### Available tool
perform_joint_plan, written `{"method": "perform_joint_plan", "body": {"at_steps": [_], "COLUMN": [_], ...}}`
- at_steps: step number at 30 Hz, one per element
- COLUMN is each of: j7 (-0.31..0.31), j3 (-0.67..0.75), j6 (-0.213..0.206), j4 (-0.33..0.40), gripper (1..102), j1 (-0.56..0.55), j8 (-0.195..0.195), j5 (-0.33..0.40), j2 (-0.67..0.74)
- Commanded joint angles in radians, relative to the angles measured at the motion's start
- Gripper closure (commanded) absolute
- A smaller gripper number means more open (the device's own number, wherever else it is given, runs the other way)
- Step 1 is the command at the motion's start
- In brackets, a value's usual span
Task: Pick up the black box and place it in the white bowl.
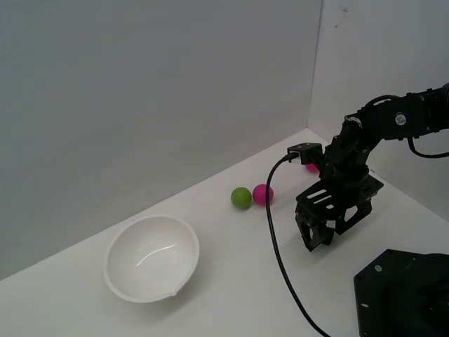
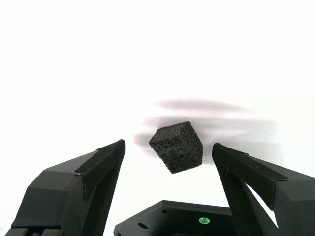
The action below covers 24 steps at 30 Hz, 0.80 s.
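Note:
The black box point(image 2: 176, 146), a small matte black cube, lies on the white table in the wrist view, tilted on the diagonal between my two fingers and touching neither. My gripper point(image 2: 168, 150) is open, with one finger on each side of the cube. In the exterior view the gripper point(image 1: 319, 235) hangs low over the table at the exterior view's right, and the cube is hidden behind it. The white bowl point(image 1: 152, 258) stands empty at the exterior view's lower left, well away from the gripper.
A green ball point(image 1: 241, 197) and a pink ball point(image 1: 262, 194) lie together between bowl and gripper. Another pink ball point(image 1: 311, 167) shows partly behind the arm. The black robot base block point(image 1: 403, 295) is at the lower right. A black cable point(image 1: 277, 246) hangs across the table. Grey walls bound the back.

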Motion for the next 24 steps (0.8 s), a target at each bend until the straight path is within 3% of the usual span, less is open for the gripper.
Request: {"method": "perform_joint_plan", "body": {"at_steps": [1,8,11,17,24], "j7": [0.003,-0.008,-0.008,-0.006,-0.006], "j3": [0.011,0.002,0.003,0.011,0.048], "j6": [-0.006,-0.006,-0.008,-0.006,-0.006], "j4": [0.006,0.006,0.006,0.006,0.006], "gripper": [3,3,8,58,82], "j1": [0.017,0.015,0.015,0.015,0.015], "j8": [0.011,0.012,0.012,0.012,0.012], "j5": [0.003,0.005,0.005,0.003,0.003], "j2": [0.005,-0.005,-0.003,0.005,0.04]}}
